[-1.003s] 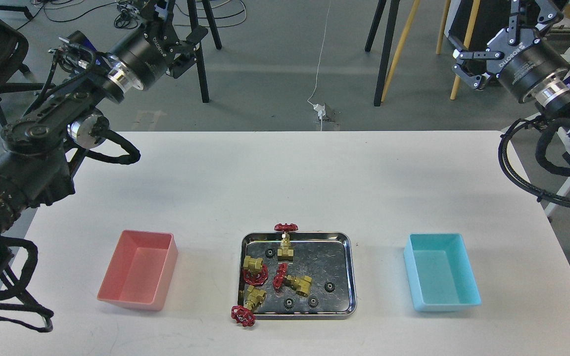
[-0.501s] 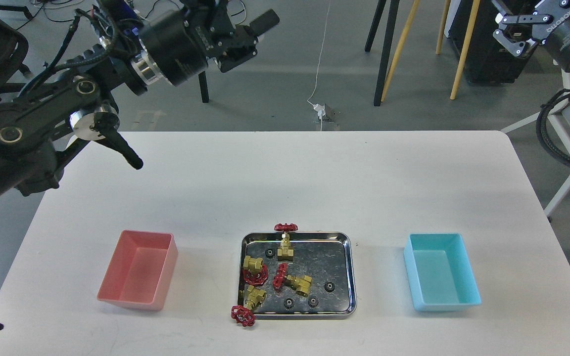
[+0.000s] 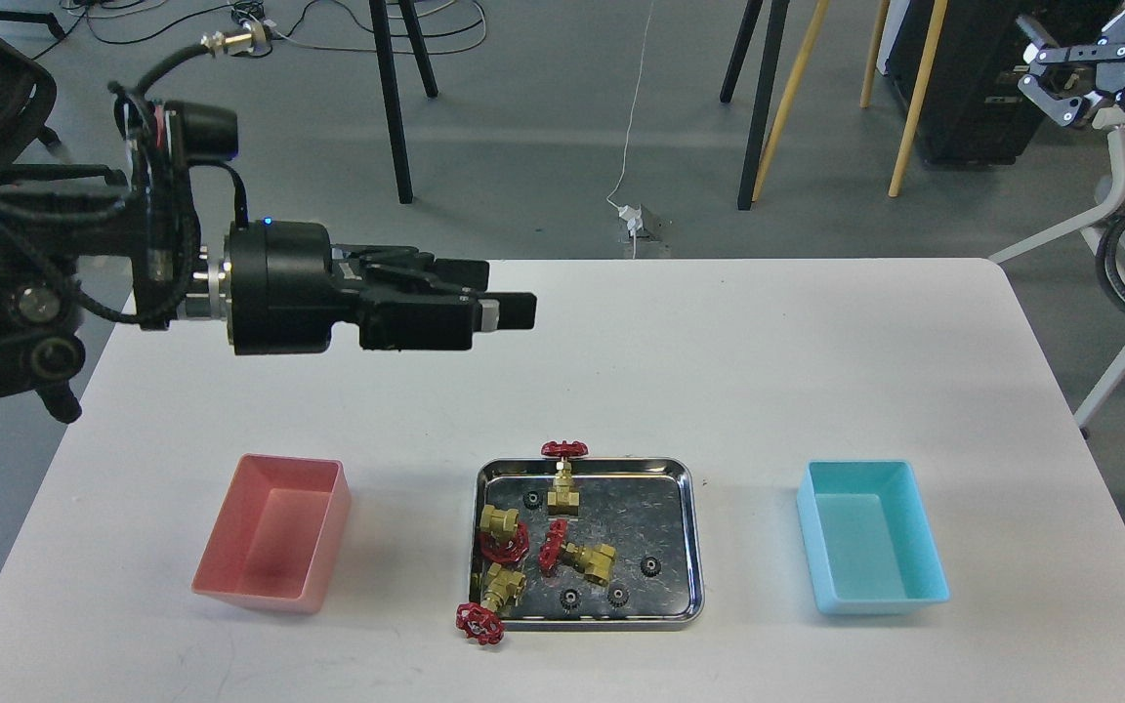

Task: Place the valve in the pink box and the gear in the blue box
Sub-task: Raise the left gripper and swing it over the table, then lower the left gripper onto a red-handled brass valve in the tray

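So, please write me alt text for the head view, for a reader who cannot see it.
A shiny steel tray holding four brass valves with red handwheels and several small black gears sits on a white table, between an empty salmon-pink plastic bin and an empty light blue bin. The black left gripper hovers above the table; the right gripper is raised far away.

Four valves [image 3: 582, 558] and several gears [image 3: 651, 565] are lying in the steel tray [image 3: 685, 547], sitting between the pink box [image 3: 274, 532] and the blue box [image 3: 870, 537]; the left gripper [image 3: 509, 312] is hovering above the table [image 3: 719, 371]
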